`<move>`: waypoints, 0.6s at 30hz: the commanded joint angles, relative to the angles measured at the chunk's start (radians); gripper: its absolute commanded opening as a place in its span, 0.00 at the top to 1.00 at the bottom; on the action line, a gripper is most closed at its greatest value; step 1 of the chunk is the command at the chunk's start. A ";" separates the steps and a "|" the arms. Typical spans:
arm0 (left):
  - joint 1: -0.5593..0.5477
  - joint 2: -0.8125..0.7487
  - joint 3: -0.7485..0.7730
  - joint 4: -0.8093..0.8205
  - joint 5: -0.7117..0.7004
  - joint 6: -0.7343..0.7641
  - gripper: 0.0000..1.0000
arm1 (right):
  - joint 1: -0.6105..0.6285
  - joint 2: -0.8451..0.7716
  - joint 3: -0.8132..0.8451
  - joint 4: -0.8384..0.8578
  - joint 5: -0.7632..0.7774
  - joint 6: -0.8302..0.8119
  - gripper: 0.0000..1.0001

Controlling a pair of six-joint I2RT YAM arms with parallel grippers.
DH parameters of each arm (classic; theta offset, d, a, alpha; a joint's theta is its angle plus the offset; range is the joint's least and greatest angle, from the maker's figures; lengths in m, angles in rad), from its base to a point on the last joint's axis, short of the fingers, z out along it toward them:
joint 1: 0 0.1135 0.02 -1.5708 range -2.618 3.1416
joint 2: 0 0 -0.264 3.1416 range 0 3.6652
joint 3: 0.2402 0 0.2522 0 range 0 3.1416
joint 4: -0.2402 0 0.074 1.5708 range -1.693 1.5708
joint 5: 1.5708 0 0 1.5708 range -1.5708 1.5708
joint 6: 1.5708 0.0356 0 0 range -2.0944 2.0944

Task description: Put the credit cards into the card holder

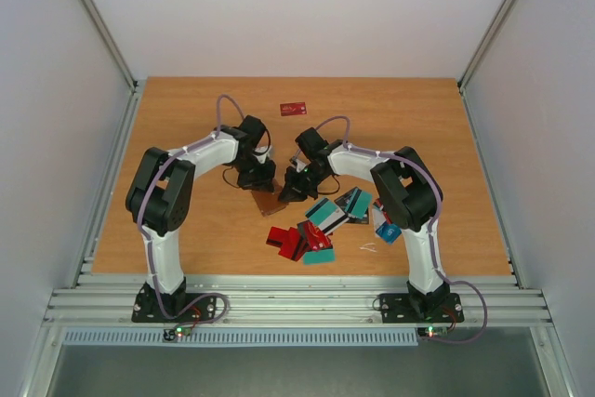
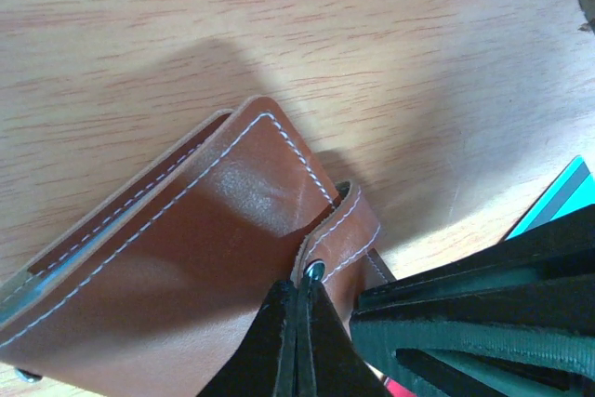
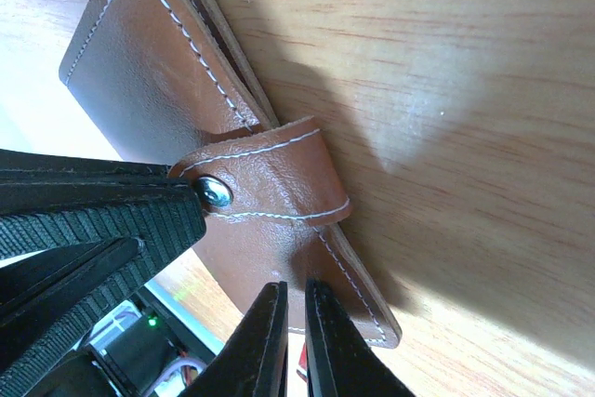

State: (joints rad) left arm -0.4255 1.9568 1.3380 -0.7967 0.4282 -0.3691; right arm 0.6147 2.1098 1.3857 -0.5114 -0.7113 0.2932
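Brown leather card holder is held at the centre of the bench. Its studded strap is pinched by the fully shut left jaws, and its edge is gripped by the right jaws, closed to a slit. Credit cards are scattered at its 4 o'clock.

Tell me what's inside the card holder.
The card holder shows stitched leather layers with a pale sliver between them at its edge. The strap wraps over it; leather covers the rest, so its contents cannot be confirmed.
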 commanded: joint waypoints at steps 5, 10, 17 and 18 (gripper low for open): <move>0.007 -0.014 -0.030 -0.018 -0.008 -0.026 1.00 | 0.010 0.032 -0.025 -0.059 0.069 -0.021 0.91; 0.007 -0.009 -0.054 -0.010 -0.014 -0.032 1.00 | 0.011 0.029 -0.022 -0.064 0.073 -0.023 0.91; 0.007 0.007 -0.100 -0.003 -0.023 -0.033 1.00 | 0.011 0.009 -0.017 -0.068 0.071 -0.024 0.92; 0.007 0.009 -0.110 0.002 -0.021 -0.032 1.00 | 0.011 -0.003 -0.011 -0.070 0.066 -0.026 0.92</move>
State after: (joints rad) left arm -0.4187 1.9488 1.2942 -0.7547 0.4484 -0.3950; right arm 0.6155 2.1090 1.3857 -0.5125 -0.7109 0.2867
